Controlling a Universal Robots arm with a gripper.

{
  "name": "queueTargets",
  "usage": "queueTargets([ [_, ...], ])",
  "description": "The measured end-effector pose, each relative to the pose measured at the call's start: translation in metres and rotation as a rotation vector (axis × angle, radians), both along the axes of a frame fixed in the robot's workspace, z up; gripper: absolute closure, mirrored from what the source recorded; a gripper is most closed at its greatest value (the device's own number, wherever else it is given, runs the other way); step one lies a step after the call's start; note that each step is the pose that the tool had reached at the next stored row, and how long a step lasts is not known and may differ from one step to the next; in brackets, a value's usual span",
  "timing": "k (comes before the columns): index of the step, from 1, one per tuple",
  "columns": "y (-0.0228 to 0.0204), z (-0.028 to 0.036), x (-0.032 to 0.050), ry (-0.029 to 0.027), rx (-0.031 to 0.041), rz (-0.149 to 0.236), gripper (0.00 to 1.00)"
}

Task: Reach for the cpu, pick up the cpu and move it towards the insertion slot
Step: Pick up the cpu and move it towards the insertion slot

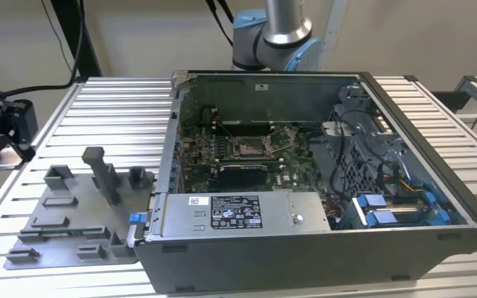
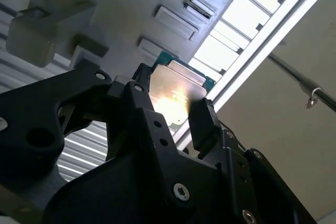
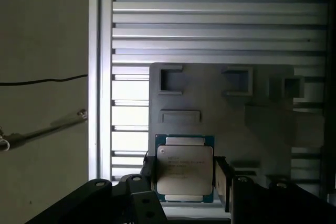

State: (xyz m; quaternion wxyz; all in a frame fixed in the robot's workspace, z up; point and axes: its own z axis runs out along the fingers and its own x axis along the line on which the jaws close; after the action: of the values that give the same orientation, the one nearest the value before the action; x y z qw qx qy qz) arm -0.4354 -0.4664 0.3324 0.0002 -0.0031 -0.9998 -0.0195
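The cpu [image 3: 185, 167] is a small square chip with a pale silver face and a green rim. It sits between my gripper's [image 3: 186, 178] two black fingers, which are shut on its opposite edges; it is held the same way in the second wrist view, cpu [image 2: 177, 94] and gripper [image 2: 170, 107]. It hangs above the grey fixture plate [image 3: 231, 119]. In the exterior view my gripper [image 1: 2, 133] is at the far left, over the table's edge. The insertion slot [image 1: 247, 148], a silver-framed socket on the green board, lies inside the open computer case [image 1: 421, 186].
The grey fixture plate [image 1: 64, 214] with upright blocks lies on the slatted metal table [image 1: 114, 118], to the exterior view's left of the case. The case walls stand tall around the board. A power supply [image 1: 238, 214] and blue-tabbed drive bays [image 1: 396, 211] fill the case's near side.
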Motion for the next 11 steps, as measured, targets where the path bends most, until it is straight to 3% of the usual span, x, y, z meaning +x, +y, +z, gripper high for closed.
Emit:
queueTargets([
  [11, 0.0000, 0.0053, 0.0000, 0.0000, 0.0000, 0.000, 1.00],
])
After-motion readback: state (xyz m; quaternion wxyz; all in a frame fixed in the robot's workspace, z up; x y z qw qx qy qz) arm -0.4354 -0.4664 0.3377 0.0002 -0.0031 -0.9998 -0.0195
